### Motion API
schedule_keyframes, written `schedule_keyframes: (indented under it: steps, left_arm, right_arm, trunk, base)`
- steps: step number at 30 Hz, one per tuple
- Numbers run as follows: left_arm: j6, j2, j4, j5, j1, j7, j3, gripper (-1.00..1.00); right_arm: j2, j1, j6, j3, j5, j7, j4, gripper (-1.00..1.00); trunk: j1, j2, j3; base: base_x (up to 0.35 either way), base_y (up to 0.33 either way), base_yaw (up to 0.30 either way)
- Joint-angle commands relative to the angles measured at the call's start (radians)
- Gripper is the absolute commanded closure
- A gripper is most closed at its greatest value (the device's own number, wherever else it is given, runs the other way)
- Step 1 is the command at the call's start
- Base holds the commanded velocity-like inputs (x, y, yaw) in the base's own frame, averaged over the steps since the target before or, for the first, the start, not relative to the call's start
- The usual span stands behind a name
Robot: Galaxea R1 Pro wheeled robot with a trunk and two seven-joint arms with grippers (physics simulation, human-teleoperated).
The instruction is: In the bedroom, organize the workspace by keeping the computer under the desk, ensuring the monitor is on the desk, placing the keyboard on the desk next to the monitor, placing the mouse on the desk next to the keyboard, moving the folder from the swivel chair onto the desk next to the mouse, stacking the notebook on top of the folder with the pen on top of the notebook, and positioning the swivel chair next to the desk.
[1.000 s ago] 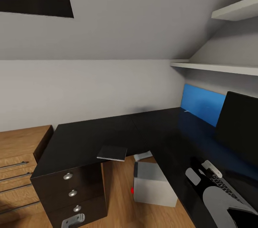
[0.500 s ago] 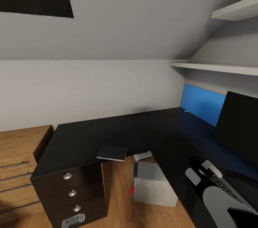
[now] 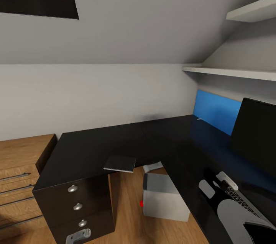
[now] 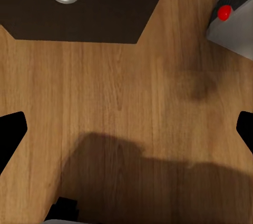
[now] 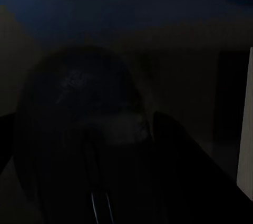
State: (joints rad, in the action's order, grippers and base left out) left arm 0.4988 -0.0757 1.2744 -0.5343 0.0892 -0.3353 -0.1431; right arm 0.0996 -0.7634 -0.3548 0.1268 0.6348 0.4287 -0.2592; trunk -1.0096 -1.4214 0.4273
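The glossy black desk (image 3: 96, 148) fills the middle of the head view. The dark grey notebook (image 3: 119, 164) lies at its front edge, above the drawer unit (image 3: 78, 206). The pale computer (image 3: 165, 197) stands on the floor under the desk, and its red light (image 4: 225, 12) shows up close. The black monitor (image 3: 255, 136) stands at the right, with the keyboard (image 3: 241, 200) in front of it under my right arm (image 3: 235, 215). My left gripper (image 4: 126, 129) hangs open over the floor by the drawers. In the very dark right wrist view, my right gripper (image 5: 92, 155) is close over a rounded dark thing that looks like the mouse (image 5: 79, 124).
A light oak cabinet (image 3: 19, 167) adjoins the desk's left end. A blue wall panel (image 3: 216, 112) and white shelves (image 3: 230, 71) sit behind the monitor. A small pale thing (image 3: 153, 166) lies on the floor behind the computer. A sloped grey wall rises over the desk.
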Motion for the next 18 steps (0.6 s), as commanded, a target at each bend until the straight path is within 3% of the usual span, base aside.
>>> schedule_keyframes:
  steps: [1,18]
  left_arm:
    - [0.001,-0.001,0.002,-0.011,0.0,-0.01,-0.003,-1.0]
    - [0.001,-0.001,0.002,-0.009,0.0,-0.008,-0.003,-1.0]
  right_arm:
    - [0.0,-0.001,-0.007,-0.003,0.014,-0.002,0.0,1.0]
    - [0.0,-0.001,-0.008,-0.004,0.014,-0.002,0.0,1.0]
  trunk:
    - [0.0,-0.001,0.001]
    - [0.0,-0.001,0.001]
  base:
    - [0.0,0.0,0.0]
    - [0.0,0.0,0.0]
